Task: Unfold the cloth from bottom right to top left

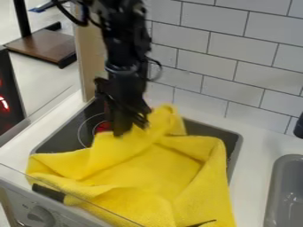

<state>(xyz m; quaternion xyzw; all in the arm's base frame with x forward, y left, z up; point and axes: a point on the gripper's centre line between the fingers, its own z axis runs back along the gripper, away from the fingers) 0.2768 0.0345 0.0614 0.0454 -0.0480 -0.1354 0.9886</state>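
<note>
Yellow cloth (pixel 148 173) lies across stovetop (pixel 64 142), over its front edge. Unfold prob. partway: middle spread, folds & far-edge bunch need opening. Gripper (pixel 131 126) at cloth's far side, can't tell if open/closed.

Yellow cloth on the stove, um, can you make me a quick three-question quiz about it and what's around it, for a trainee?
1. Multiple choice: in the picture, where is the sink relative to the stovetop? a) to its left b) to its right c) above it
2. True or false: the yellow cloth lies fully flat, with no folds.
3. Fill in the blank: the claw is at the ____ part of the cloth in the picture, toward the tiled wall.

Key: 1. b. 2. False, it is rumpled and folded over. 3. upper.
</note>
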